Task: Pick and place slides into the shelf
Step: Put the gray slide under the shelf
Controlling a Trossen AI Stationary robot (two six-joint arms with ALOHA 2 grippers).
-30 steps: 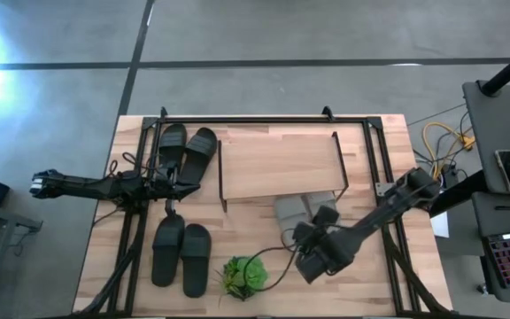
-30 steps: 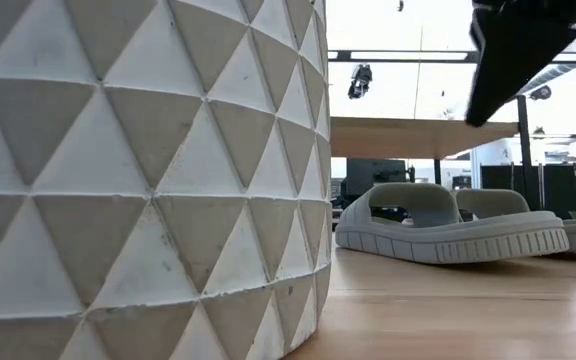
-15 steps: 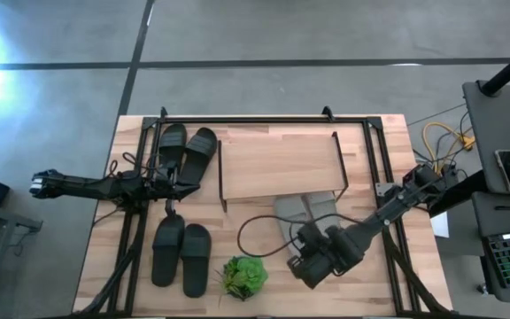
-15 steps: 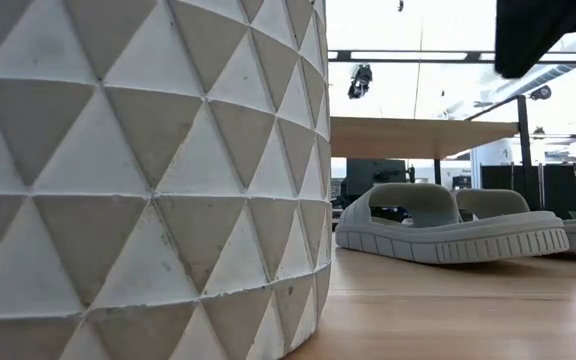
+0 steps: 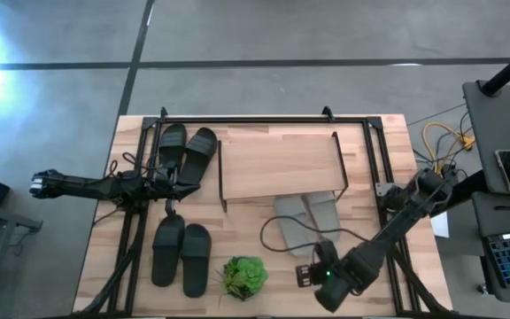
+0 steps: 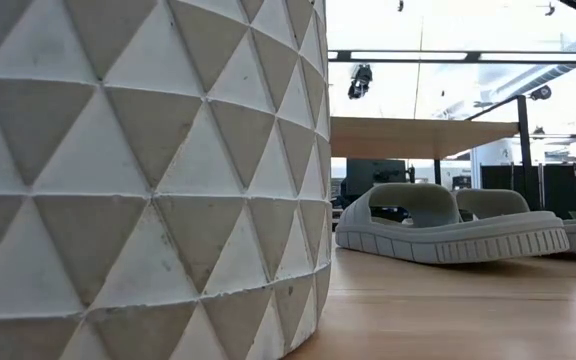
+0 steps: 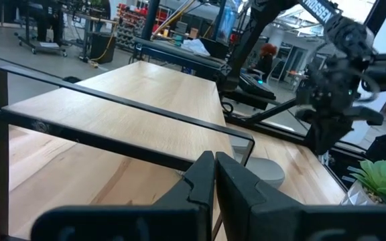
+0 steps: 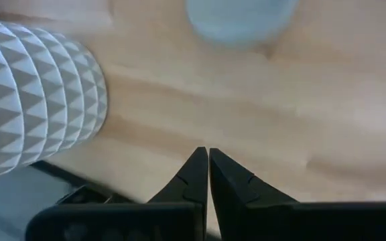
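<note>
The shelf [image 5: 282, 164], a light plank on a black wire frame, stands mid-table. The pale grey slides [image 5: 306, 217] rest sole-down at its near side, also seen in the low view [image 6: 448, 225]. One black pair [image 5: 184, 151] lies at the far left and another black pair [image 5: 182, 252] at the near left. My left gripper [image 5: 182, 183] hovers shut between the two black pairs, pointing at the shelf [image 7: 133, 107]. My right gripper [image 5: 303, 275] is shut and holds nothing. It is near the table's front edge, right of the plant's white pot [image 8: 32, 100].
A green plant [image 5: 244, 276] in a white faceted pot [image 6: 148, 170] stands at the near edge, close to my right gripper. A black frame [image 5: 140, 221] runs around the tabletop. A cable [image 5: 282, 235] loops over the table near the grey slides.
My right gripper has drawn back from the grey slides toward the table's near edge, moving out of the low view, and has shut with nothing in it. The grey slides stay where they were.
</note>
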